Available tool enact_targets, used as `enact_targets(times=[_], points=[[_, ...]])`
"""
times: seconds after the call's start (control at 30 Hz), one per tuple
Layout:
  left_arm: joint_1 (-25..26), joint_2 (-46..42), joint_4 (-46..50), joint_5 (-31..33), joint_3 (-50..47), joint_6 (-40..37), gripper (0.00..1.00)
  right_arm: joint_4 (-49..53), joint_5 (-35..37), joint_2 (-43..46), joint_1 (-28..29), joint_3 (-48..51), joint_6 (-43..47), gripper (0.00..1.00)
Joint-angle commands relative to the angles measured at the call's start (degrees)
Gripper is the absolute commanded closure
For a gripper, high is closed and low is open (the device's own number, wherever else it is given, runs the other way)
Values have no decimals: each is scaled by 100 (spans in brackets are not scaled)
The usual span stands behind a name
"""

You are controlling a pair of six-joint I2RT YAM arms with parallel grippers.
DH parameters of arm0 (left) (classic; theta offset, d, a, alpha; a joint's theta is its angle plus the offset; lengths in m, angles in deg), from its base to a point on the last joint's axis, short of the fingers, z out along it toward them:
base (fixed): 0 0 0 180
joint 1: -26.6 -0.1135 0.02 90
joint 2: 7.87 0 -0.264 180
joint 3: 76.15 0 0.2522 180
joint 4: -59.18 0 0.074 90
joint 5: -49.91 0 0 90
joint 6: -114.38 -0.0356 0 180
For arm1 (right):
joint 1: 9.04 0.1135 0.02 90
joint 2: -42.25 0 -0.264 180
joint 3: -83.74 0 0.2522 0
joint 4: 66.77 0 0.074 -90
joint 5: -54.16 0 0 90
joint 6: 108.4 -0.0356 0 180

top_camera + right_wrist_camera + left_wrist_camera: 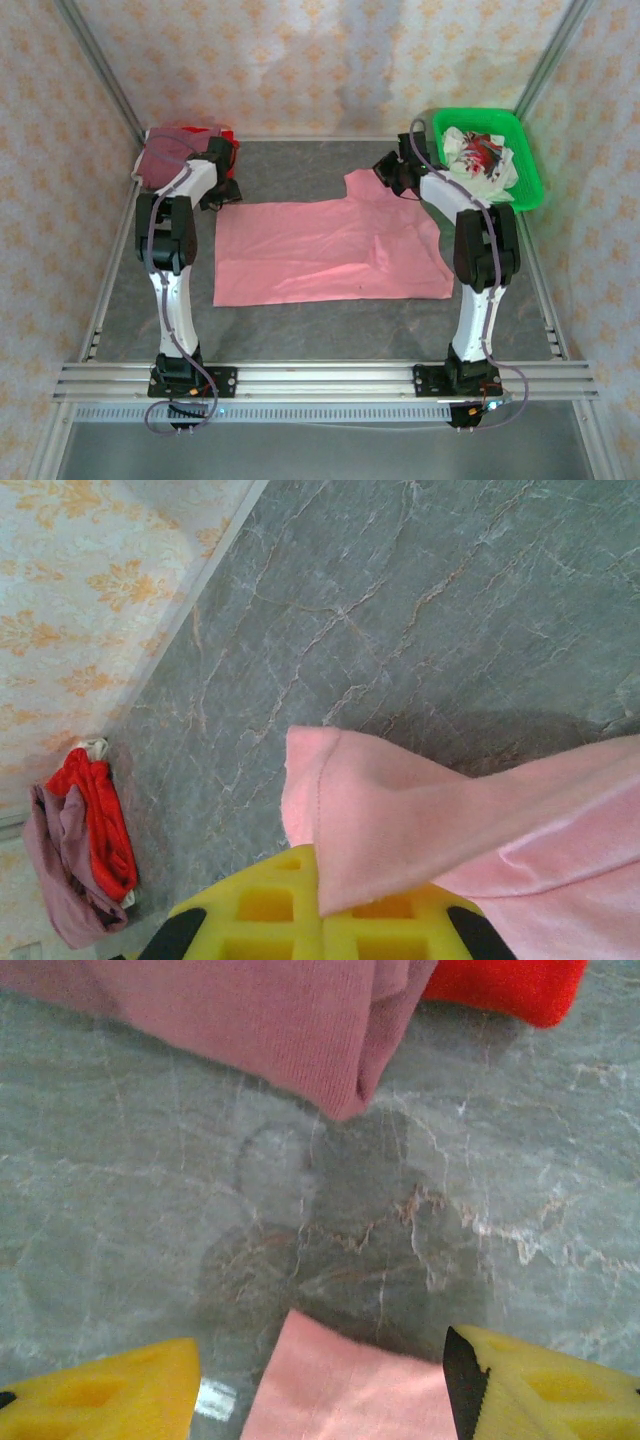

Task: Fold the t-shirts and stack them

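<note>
Right gripper (322, 905) clamps the salmon-pink cloth t-shirt (330, 250) at 1 o'clock; left gripper (325, 1390) gapes above its 10 o'clock corner.

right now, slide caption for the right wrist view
The right fingers pinch the pink shirt over the grey table.

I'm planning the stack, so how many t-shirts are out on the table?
4: a salmon-pink shirt spread mid-table, plus a maroon shirt, a red shirt and a white shirt bunched in the far-left corner. That pile may hide more; the green basket holds other cloth.
</note>
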Motion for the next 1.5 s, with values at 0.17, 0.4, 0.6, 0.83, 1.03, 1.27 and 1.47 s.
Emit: enact_targets(times=[0.17,0.4,0.6,0.83,1.03,1.27,1.47], points=[[-28,508,450,8,556,-158,47,170,125,468,-14,117,151,100],[-27,441,341,17,461,-184,77,339,150,547,-30,22,244,100],[-19,255,328,203,391,-249,100,503,190,704,-58,-88,316,100],[25,-202,117,477,30,-341,100,504,122,968,-100,58,333,100],[52,-701,-248,831,-531,-483,100,455,15,1338,-174,235,431,100],[77,-1059,-639,865,-1165,-488,100,399,-51,1586,-252,675,489,100],[148,-1322,-901,1109,-1625,-470,100,268,-168,1797,-258,1000,661,100]])
